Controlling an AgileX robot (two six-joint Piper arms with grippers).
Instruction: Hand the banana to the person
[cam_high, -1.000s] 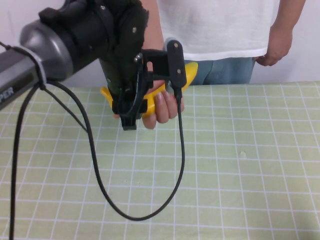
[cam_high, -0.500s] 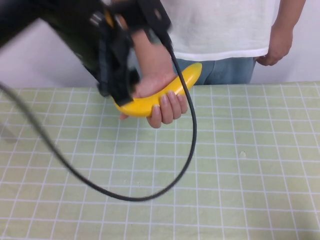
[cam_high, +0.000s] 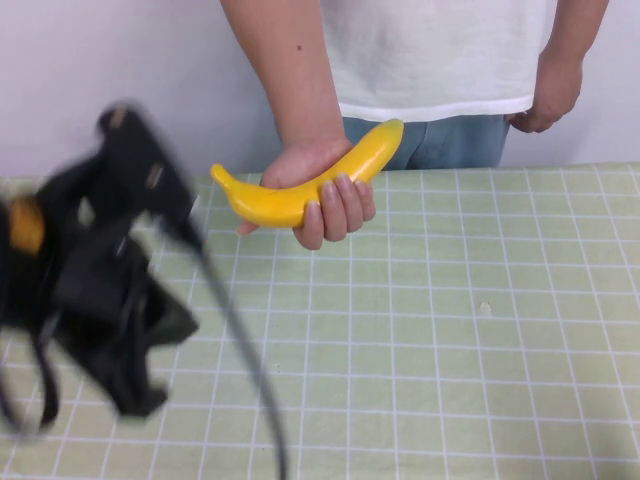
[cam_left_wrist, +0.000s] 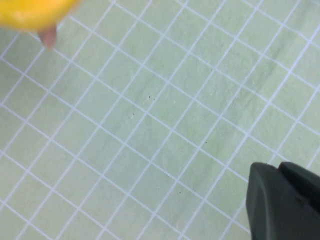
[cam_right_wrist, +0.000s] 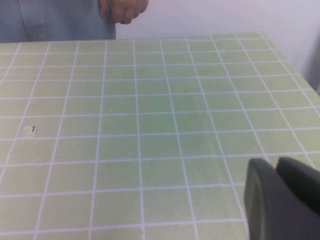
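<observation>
Green gridded tablecloth lies bare beneath the person's hand gripping the banana crosswise, up-right of the blurred left gripper, whose jaw state I cannot tell; the right gripper, likewise unreadable, waits out of the high view.

Left gripper, blurred, over table's left side; right part open.

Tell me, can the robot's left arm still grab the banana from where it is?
Probably not easily. The banana sits wrapped in the person's hand, and the left tool is off to the left above the table. The right tool is elsewhere.
</observation>
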